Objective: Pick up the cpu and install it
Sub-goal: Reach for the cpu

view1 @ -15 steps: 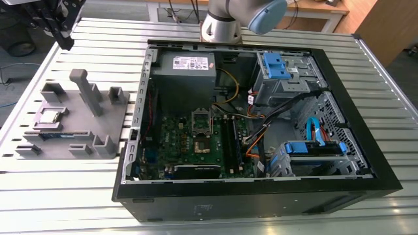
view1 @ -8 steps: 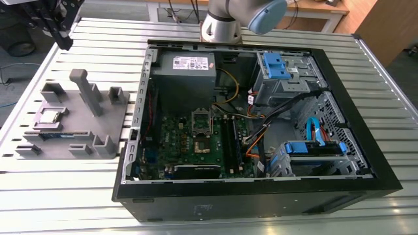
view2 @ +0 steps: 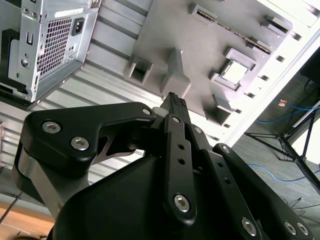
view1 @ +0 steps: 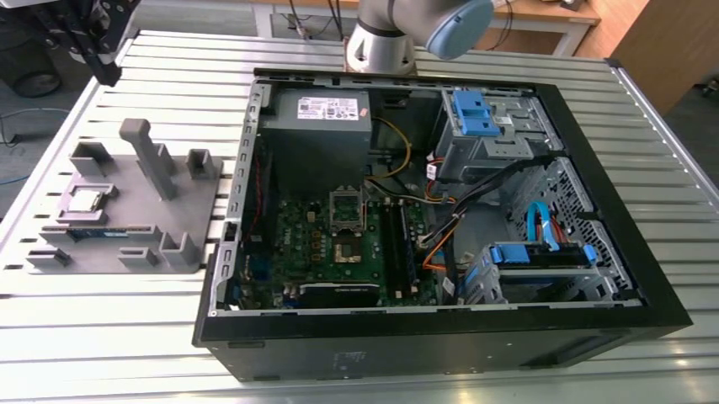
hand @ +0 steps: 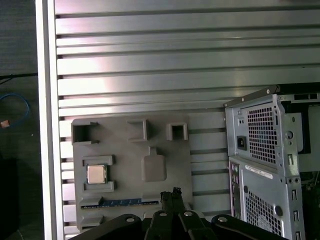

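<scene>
You have nothing done yet: the cpu [hand: 96, 174] lies in the holder [hand: 125, 150], the end effector [hand: 172, 192] hangs clear of it, narrow and empty, and the socket [view1: 346, 250] looks bare.

Slatted alu table [view1: 113, 337] w/ wood desk [view1: 551, 12] behind.

Open computer case [view1: 427, 341], grey fixture tray [view1: 200, 210], slatted metal table [view1: 101, 337]
</scene>
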Action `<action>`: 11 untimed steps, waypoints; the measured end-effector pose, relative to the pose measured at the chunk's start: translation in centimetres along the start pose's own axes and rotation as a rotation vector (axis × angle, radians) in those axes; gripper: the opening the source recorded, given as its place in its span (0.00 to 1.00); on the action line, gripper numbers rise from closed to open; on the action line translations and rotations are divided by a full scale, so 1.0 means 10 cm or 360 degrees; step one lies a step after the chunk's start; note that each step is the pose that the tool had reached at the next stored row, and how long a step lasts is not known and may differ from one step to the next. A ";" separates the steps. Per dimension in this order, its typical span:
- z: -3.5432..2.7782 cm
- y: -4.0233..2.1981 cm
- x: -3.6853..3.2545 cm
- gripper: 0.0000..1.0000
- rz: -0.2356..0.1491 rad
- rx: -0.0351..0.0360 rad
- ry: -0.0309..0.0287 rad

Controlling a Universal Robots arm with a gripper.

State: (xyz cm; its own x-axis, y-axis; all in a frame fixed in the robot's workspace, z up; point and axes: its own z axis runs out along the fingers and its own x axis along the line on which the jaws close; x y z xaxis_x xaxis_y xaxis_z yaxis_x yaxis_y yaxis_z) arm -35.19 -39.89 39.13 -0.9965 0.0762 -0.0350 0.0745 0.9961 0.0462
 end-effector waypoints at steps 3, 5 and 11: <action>0.000 -0.001 0.007 0.11 0.0000 0.0000 -0.00002; 0.000 -0.001 0.009 0.11 0.0000 0.0000 0.00000; -0.001 -0.002 0.026 0.11 0.0000 0.0000 -0.00004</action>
State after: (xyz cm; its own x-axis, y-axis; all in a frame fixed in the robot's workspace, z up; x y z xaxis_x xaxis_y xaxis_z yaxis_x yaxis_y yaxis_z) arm -35.45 -39.89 39.12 -0.9965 0.0763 -0.0352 0.0746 0.9961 0.0463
